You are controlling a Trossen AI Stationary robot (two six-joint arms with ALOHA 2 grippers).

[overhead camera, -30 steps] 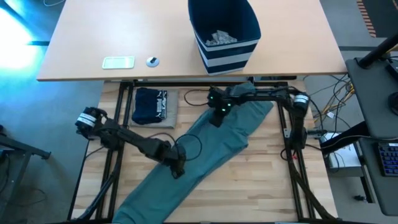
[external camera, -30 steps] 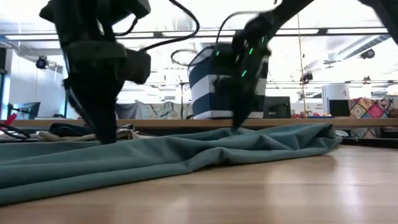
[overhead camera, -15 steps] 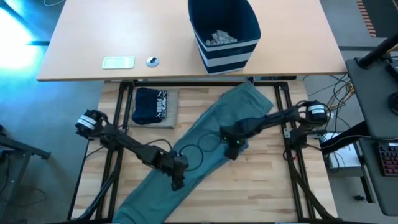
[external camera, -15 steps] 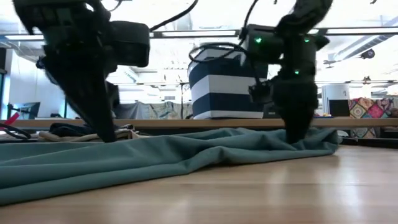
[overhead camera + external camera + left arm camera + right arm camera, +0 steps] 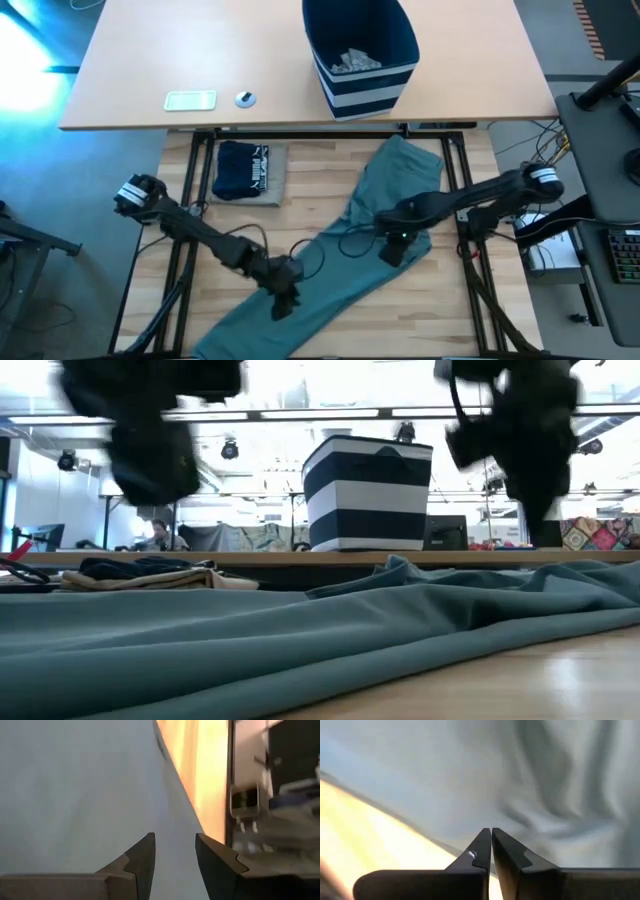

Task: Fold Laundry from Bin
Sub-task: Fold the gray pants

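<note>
Teal garment [image 5: 370, 235] shifted (bin [image 5: 358, 45] behind)

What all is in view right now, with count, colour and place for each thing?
Teal garment: one, teal-green, spread diagonally across the wooden table.
Navy garment: one, navy with white lettering, folded at the table's far left, on a beige piece.
Bin: one, navy with white stripes, on the far desk.
Grey pieces: a few, grey, inside the bin.
White device: one, flat, on the far desk's left part.
Round object: one, small, beside the white device.
Left claw: one, dark, open, over the teal garment's near part.
Right claw: one, dark, shut, at the teal garment's right edge.
</note>
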